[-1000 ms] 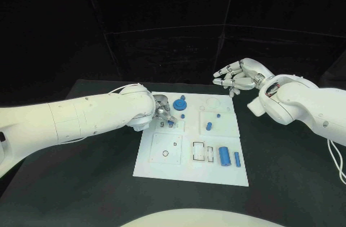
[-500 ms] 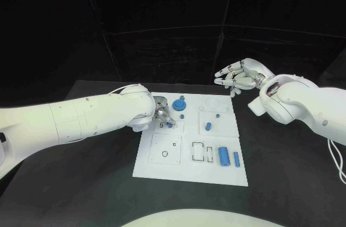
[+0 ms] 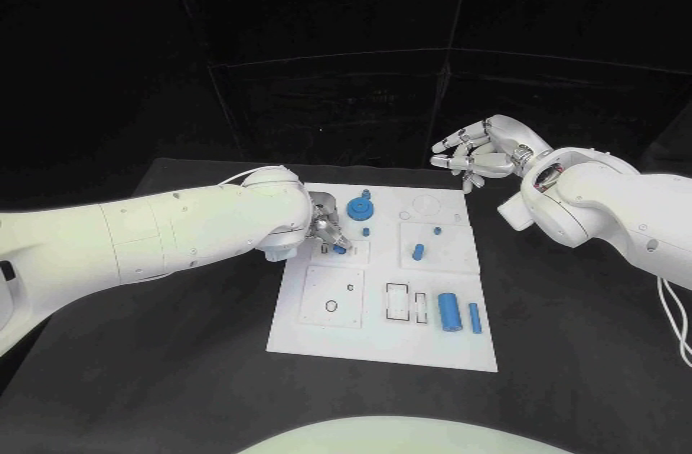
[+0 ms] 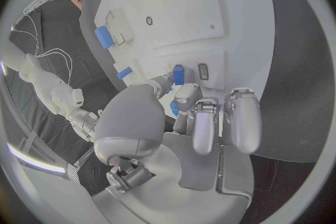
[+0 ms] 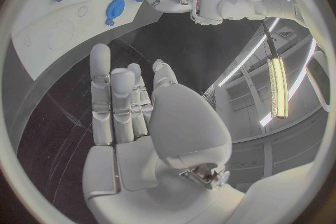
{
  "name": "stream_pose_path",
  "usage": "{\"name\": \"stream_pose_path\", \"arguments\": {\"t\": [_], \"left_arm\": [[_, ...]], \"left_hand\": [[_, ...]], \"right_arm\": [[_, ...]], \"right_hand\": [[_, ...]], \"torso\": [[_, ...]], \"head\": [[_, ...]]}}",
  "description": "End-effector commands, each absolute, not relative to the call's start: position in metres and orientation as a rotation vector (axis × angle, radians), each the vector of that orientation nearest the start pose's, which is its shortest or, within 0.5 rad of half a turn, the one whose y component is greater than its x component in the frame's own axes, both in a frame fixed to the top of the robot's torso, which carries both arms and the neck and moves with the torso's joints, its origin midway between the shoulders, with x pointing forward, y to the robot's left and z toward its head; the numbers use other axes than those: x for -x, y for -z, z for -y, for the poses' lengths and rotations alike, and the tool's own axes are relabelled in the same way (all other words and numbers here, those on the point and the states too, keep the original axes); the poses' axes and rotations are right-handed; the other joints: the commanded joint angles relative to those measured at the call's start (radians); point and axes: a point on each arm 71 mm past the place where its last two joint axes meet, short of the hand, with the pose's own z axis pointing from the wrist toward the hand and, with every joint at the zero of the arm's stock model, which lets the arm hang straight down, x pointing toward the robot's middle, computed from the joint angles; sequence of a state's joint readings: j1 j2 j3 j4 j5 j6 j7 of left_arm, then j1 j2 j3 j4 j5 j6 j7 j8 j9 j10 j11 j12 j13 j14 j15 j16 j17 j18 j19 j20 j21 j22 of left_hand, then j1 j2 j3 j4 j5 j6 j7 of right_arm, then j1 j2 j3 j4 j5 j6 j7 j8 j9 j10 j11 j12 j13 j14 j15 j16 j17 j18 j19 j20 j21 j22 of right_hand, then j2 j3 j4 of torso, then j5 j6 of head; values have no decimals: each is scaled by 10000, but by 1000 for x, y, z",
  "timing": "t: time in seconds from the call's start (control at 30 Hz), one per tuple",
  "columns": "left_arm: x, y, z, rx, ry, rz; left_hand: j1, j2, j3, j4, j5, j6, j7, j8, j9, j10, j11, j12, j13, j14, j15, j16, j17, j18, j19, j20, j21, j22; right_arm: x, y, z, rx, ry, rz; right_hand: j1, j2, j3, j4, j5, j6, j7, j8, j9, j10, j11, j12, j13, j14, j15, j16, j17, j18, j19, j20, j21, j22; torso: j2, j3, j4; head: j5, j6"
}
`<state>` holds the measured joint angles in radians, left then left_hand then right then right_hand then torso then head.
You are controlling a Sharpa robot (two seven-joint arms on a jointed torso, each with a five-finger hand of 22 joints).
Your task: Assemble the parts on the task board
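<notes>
Still, left hand (image 3: 326,228) pinching a small blue part (image 4: 178,74) over the task board (image 3: 361,319) (barely shifted), right hand (image 3: 476,152) raised, holding nothing

The left arm (image 3: 159,239) reaches in low across the table, its hand (image 3: 326,227) turned down with fingers (image 4: 203,123) curled and a small blue part (image 4: 178,74) at the fingertips, apparently pinched. The right arm (image 3: 613,209) is raised and bent, its hand (image 3: 479,152) lifted in the air, fingers (image 5: 112,101) loosely curled, holding nothing.
</notes>
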<state>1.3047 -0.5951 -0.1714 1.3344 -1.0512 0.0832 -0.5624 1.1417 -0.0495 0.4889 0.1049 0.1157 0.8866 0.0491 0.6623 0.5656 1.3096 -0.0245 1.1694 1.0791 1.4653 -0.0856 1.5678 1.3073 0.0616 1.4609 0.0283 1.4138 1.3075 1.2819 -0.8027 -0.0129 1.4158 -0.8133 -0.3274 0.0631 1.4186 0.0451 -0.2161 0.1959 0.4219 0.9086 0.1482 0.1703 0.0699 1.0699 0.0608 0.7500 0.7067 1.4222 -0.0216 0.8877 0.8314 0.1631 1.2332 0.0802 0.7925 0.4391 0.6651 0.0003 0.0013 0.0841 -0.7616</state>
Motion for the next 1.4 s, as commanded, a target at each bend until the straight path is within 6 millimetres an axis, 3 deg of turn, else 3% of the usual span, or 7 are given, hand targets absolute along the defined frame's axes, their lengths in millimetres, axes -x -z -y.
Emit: {"name": "stream_pose_path", "arguments": {"t": [0.03,0.3,0.67,0.87,1.4], "left_arm": [[-507,231,-153,912,2967,-23432],[-508,232,-152,994,2960,-23477],[-512,233,-152,1127,2886,-23479],[-514,233,-151,1116,2847,-23506],[-516,233,-150,1122,2814,-23499]], "left_hand": [[-12,51,1466,-1406,9,27,-29,70,11,99,-8,-18,13,1055,38,30,2635,-55,-9,12,-15,74],[-284,-38,1465,-1331,-20,90,-54,130,65,150,-20,7,36,1055,33,30,2635,-59,1,11,-11,95],[-1377,-118,951,-710,-48,309,-144,251,158,263,-88,131,139,1055,-25,30,2635,-82,63,-38,49,221],[-1597,-127,813,-593,-51,353,-167,291,187,291,-108,177,179,1055,-44,30,2635,-90,82,-58,68,260],[-2440,-258,-235,-66,-86,553,-241,526,330,412,-169,319,273,1055,-99,30,2635,-106,124,-116,96,348]], "right_arm": [[-524,139,213,-3889,-10175,-16075],[-523,138,213,-3877,-10193,-16079],[-522,138,213,-3863,-10217,-16089],[-522,138,212,-3841,-10250,-16106],[-521,138,211,-3799,-10299,-16171]], "right_hand": [[12,-9,-26,20,-5,-45,11,19,-3,12,-12,2,-10,88,-1,-45,-11,182,33,9,-62,-11],[12,-11,-34,28,-26,-49,11,19,-3,12,-12,0,-14,88,0,-54,-11,182,36,8,-72,-21],[9,-10,-41,35,-41,-51,12,19,-3,10,-11,-1,-18,85,1,-74,-26,183,36,8,-83,-33],[1,-8,-53,51,-66,-54,14,20,-4,9,-8,-2,-23,85,2,-82,-22,182,40,8,-93,-39],[18,3,-140,118,-358,-65,13,37,-3,27,-6,19,-56,107,3,-129,24,178,92,6,-156,-69]], "torso": [[1,4,-2],[4,9,-2],[5,8,-11],[2,7,-6],[3,8,3]], "head": [[8,-8],[-8,-12],[-4,-18],[-13,-36],[-56,-80]]}}
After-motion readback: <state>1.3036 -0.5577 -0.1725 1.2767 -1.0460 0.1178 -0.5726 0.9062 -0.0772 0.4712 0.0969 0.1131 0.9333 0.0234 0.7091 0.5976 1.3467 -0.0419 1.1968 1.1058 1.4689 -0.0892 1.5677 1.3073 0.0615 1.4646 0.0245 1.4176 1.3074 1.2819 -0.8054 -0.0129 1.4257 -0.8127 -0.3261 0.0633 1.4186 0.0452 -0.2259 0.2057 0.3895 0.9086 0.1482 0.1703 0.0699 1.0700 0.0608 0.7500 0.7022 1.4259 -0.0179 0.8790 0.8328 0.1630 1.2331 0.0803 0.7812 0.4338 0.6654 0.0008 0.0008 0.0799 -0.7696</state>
